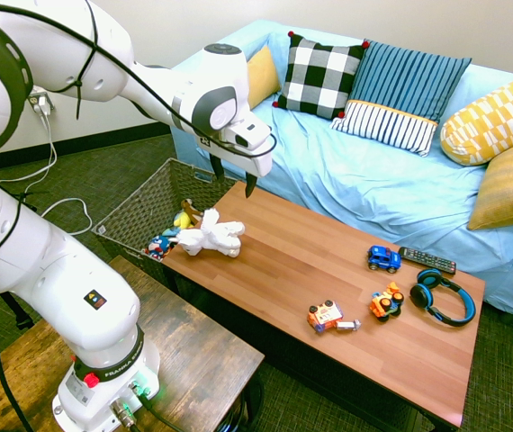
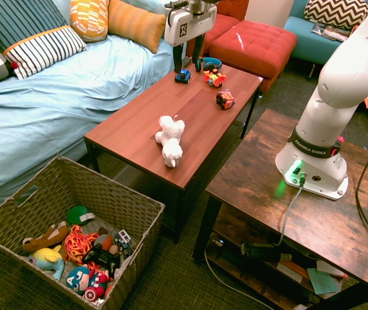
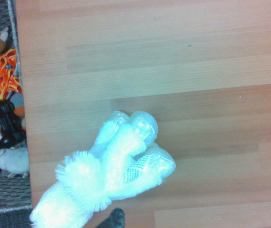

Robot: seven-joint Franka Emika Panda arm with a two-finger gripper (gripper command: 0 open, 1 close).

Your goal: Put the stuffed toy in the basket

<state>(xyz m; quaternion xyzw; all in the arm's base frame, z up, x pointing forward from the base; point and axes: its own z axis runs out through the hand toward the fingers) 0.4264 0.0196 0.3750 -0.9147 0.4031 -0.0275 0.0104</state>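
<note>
The white stuffed toy (image 1: 211, 237) lies limp with its limbs splayed near the end of the wooden coffee table (image 1: 310, 261), close to the edge beside the basket. My gripper (image 1: 234, 177) hangs open and empty in the air above the table, almost straight above the toy. From the other side the stuffed toy (image 2: 170, 139) lies well below my gripper (image 2: 188, 58). The basket (image 2: 142, 253) stands on the floor off that table end, holding several colourful toys. Up close, the stuffed toy (image 3: 111, 175) lies beside the table edge, with the basket (image 3: 2, 190) past it.
Further along the table lie a blue toy car (image 1: 383, 258), two orange toys (image 1: 387, 301), black-and-blue headphones (image 1: 441, 297) and a remote (image 1: 426, 259). A light-blue sofa (image 1: 373, 180) with pillows runs along the table's far side. A red ottoman (image 2: 252, 42) stands beyond the table.
</note>
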